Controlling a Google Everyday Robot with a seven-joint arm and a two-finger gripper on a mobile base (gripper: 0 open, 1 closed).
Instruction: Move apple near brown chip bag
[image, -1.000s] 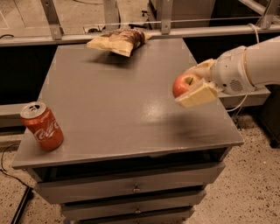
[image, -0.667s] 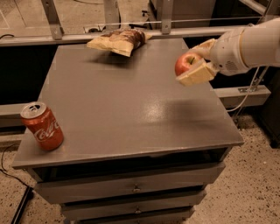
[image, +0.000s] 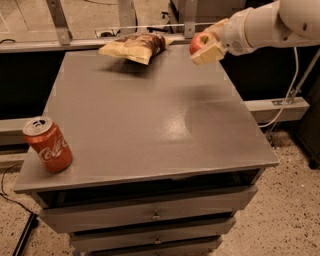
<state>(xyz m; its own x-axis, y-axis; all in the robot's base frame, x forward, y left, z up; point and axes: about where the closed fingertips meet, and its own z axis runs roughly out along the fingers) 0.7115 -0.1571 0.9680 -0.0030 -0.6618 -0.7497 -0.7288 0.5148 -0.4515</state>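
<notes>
My gripper (image: 204, 43) is shut on the red-orange apple (image: 196, 44) and holds it in the air above the table's far right corner. The arm reaches in from the upper right. The brown chip bag (image: 134, 47), pale tan with a dark brown patch, lies flat at the table's far edge, left of the apple with a gap between them.
A red Coca-Cola can (image: 48, 144) stands upright at the table's near left corner. The grey table (image: 145, 115) has drawers below its front edge. A rail and metal posts run behind the table. A cable hangs at the right.
My gripper has carried the apple up and away toward the table's far edge, closer to the chip bag. The can and the bag have not moved.
</notes>
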